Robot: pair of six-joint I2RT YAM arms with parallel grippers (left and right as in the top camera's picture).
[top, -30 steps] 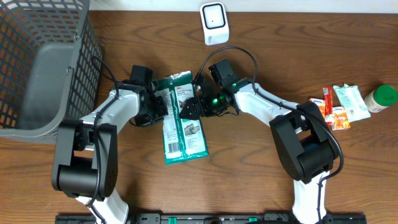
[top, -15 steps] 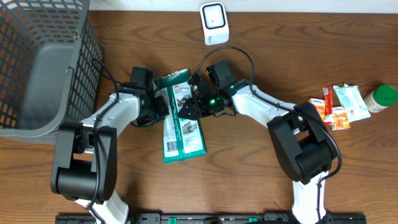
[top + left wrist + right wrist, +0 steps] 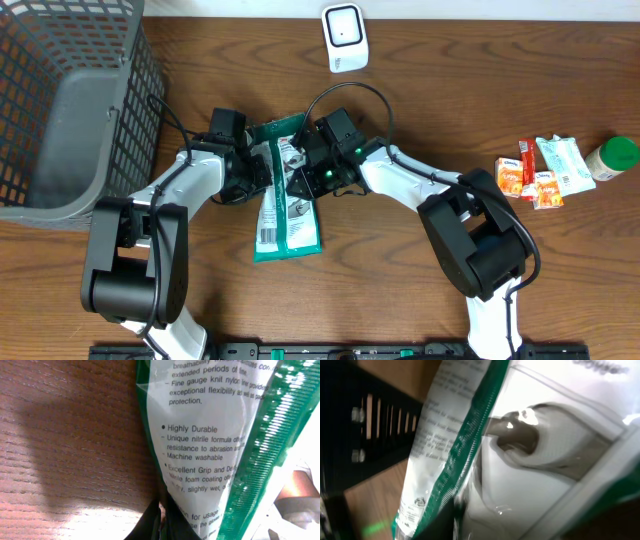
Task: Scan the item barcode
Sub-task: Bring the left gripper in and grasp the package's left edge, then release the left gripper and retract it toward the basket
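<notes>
Wood table (image 3: 380, 285); left claw (image 3: 161, 521) pinches glove packet (image 3: 290, 222); right claw (image 3: 299, 182) grip unclear.

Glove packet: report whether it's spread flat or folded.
Partly folded: the glove packet bends along its length, two panels meeting at an angle in the left wrist view, not lying spread flat.

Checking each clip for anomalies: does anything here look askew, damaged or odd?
The pack is creased lengthwise into a ridge rather than lying flat, and it sits slanted. The left gripper pinches one edge; the right gripper is at the opposite edge. No tear or spill shows.
</notes>
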